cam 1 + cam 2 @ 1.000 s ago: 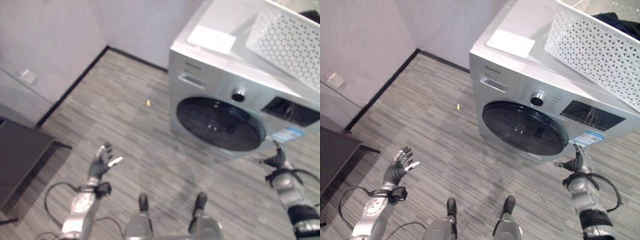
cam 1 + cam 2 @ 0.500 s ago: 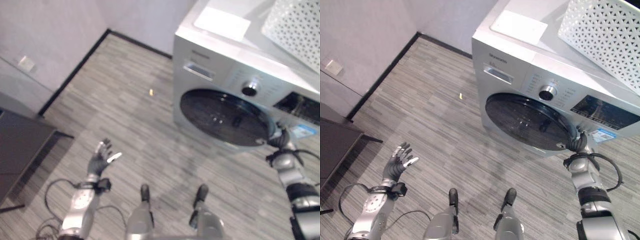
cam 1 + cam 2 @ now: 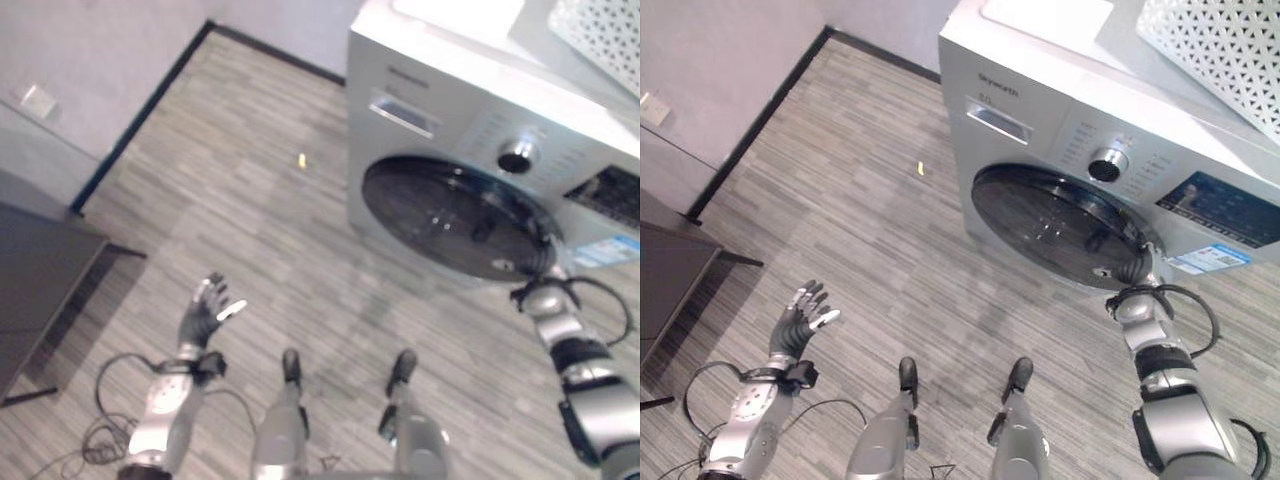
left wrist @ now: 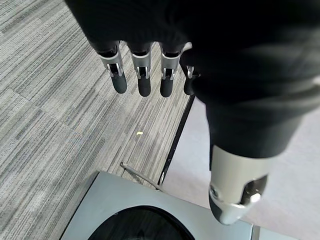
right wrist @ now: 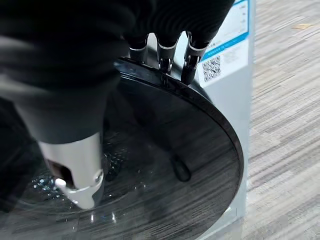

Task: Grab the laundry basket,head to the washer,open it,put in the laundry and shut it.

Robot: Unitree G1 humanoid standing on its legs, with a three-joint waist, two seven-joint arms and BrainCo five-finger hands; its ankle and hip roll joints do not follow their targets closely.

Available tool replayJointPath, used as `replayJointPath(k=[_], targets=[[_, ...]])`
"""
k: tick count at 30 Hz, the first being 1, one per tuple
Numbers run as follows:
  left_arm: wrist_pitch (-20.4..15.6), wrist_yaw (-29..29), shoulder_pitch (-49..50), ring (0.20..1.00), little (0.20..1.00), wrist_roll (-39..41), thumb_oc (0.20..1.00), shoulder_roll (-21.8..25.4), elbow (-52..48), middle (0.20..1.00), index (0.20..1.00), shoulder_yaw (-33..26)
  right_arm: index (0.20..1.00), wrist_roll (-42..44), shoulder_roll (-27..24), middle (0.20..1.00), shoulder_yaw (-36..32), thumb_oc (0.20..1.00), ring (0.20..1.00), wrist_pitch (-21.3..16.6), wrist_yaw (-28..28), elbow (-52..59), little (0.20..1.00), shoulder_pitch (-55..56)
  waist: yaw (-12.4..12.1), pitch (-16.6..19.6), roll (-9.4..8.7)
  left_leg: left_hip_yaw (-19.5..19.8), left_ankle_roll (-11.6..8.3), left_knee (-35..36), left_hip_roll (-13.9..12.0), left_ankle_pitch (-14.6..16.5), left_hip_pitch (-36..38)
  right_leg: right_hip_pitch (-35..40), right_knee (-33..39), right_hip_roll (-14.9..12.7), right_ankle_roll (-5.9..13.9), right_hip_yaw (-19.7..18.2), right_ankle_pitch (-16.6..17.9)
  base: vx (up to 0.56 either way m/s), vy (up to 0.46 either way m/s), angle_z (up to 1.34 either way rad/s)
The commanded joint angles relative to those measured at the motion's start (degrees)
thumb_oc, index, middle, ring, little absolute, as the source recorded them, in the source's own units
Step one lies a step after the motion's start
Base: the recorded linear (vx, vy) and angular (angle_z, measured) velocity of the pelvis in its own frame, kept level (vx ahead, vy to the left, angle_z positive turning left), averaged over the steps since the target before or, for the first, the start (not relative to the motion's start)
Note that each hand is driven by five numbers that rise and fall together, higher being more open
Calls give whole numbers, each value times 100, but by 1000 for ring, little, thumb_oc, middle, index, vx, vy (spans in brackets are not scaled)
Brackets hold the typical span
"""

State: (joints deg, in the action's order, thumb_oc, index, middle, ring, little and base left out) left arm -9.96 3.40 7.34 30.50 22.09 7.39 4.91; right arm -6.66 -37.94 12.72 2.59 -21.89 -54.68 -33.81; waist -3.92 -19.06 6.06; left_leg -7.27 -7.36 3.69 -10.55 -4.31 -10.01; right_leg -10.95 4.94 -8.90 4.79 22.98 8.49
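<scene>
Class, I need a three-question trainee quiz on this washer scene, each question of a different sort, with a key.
1. True or false: the washer door is swung wide open.
2. Which hand has its fingers at the door's rim: A) left hand B) right hand?
3. Fill in: the white laundry basket sits on ___ of the washer.

Key: 1 false; 2 B; 3 top.

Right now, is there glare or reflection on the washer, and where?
Right wrist view: the dark door glass mirrors the right hand and shows bright specks. Right eye view: pale highlights on it. Left eye view: the washer top glares white.
</scene>
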Motion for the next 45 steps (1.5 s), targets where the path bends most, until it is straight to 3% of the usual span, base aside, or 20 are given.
replayJointPath(k=[1,4,16,22,32,45], targets=[[-449,98,-281,1000,1000,25,1000,102,-384,1000,1000,225,1000,41,545,1000,921,1000,1000,-303,277,-389,1000,-476,-290,16,67,-17,14,-79,-205,189,52,-248,-67,-45,53,-350,-579,-13,27,-4],[-480,178,-401,1000,1000,-5,1000,27,-331,1000,1000,302,1000,89,1144,1000,1174,1000,1000,-430,318,-106,1000,-332,-297,1,110,-28,19,-37,-200,171,69,-238,-61,-58,55,-345,-578,0,17,-2],[-493,399,-332,1000,1000,-125,1000,-7,-235,1000,1000,466,1000,518,2440,1000,1749,1000,1000,-738,640,1050,1000,636,-249,118,31,12,86,54,-177,283,386,49,-51,-57,54,-293,-602,19,39,-7],[-499,471,-286,1000,1000,-168,1000,46,-221,1000,1000,589,1000,951,2742,1000,2033,1000,1000,-882,839,1506,1000,797,-299,209,-73,10,114,62,-165,348,535,224,-52,-80,71,-280,-599,16,47,-1],[-477,474,-183,1000,1000,-190,1000,90,-239,1000,1000,566,1000,1438,2780,1000,1943,1000,1000,-898,971,1495,1000,1040,-379,395,-231,41,152,67,-104,457,741,461,-42,-151,131,-217,-592,6,32,7],[-435,191,-167,1000,1000,-185,1000,24,-192,1000,1000,663,1000,3923,3266,1000,2007,1000,1000,-1238,1999,1780,1000,1067,-618,557,-376,11,237,45,57,460,882,640,-30,-335,168,-99,-450,2,30,7]])
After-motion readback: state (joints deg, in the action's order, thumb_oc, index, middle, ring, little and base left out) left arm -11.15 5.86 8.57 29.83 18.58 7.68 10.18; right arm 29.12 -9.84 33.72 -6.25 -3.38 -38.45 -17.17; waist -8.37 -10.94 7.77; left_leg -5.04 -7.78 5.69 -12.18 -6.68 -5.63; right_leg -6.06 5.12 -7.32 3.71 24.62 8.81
